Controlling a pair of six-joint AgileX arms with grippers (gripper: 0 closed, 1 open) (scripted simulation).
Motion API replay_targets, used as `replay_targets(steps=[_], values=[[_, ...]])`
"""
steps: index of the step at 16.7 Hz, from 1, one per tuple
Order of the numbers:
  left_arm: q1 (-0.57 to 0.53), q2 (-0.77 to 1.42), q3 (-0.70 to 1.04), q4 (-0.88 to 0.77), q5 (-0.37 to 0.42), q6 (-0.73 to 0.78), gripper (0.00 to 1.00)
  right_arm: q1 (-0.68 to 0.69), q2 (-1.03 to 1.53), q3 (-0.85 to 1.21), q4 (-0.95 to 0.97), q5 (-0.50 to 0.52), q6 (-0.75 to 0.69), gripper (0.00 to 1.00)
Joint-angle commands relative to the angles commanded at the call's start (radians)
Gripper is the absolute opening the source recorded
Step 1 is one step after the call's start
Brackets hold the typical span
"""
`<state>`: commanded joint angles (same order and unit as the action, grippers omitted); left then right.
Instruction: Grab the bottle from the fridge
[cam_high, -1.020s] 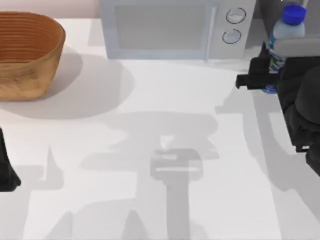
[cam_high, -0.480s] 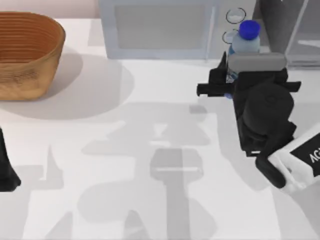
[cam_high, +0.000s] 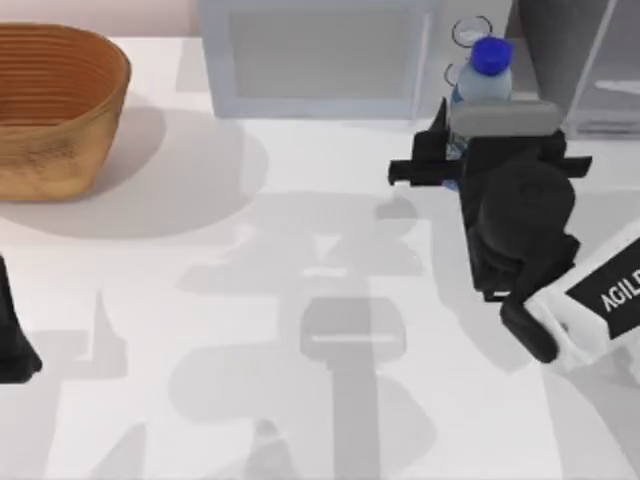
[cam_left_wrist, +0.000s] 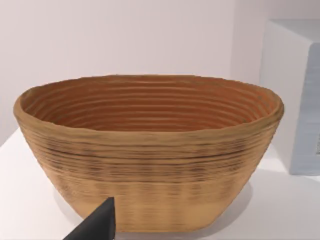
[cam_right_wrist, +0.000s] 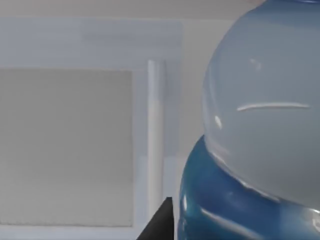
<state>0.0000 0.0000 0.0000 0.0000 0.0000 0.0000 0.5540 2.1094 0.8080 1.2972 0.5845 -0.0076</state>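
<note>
Table (cam_high: 300, 420) carries microwave (cam_high: 320, 55) at far edge, fridge (cam_high: 580, 60) in far right corner. Right gripper (cam_high: 455, 160) before the microwave's dials, jaws clamped on upright bottle (cam_high: 478, 80). Left gripper (cam_high: 15, 340) at left edge, jaws' state unclear.

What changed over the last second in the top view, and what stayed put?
The right pincer, shut on the bottle, carried it leftward from the table's right edge by the fridge to in front of the microwave dials, slowing in the last half second. The basket, microwave and parked left arm stayed as they were.
</note>
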Motion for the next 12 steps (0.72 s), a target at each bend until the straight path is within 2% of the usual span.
replay_targets(steps=[6,11,12], values=[[0.0,0.0,0.0,0.0,0.0,0.0,1.0,-0.049,0.149,0.147,0.007,-0.051,-0.001,0.0],[0.0,0.0,0.0,0.0,0.0,0.0,1.0,-0.053,0.16,0.158,0.008,-0.056,-0.001,0.0],[0.0,0.0,0.0,0.0,0.0,0.0,1.0,-0.053,0.16,0.158,0.008,-0.056,-0.001,0.08]])
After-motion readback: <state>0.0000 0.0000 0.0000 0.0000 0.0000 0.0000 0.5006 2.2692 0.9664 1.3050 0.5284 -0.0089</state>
